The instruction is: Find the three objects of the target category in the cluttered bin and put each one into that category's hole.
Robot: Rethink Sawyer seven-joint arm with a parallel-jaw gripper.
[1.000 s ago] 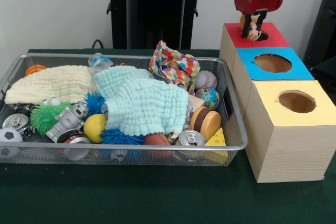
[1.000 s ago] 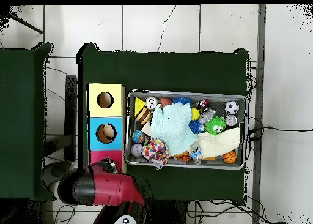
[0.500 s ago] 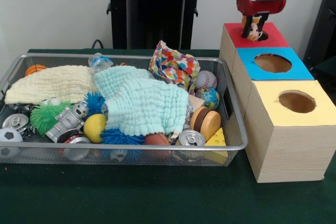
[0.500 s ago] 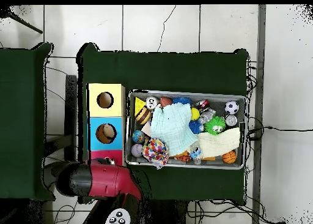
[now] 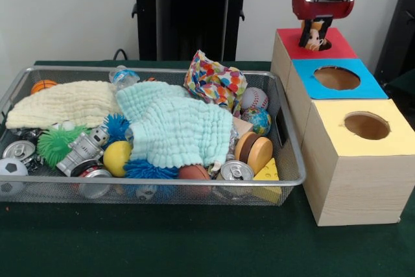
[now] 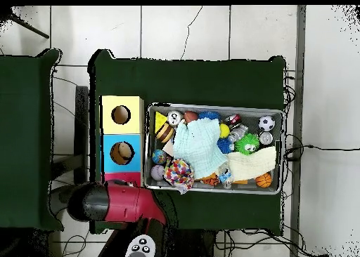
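gripper (image 5: 316,28) clamps a mouse toy (image 5: 314,37) partway into the hole of the red-topped box (image 5: 340,47).

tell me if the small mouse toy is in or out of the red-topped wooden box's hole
Partly in: the small mouse toy hangs in the gripper, shut on it, its lower part in the hole of the red-topped wooden box.

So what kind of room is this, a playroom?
More likely a robot lab: a red robot arm stands at a green-covered table, with a wire bin of toys and three wooden sorting boxes, on a tiled floor with cables.
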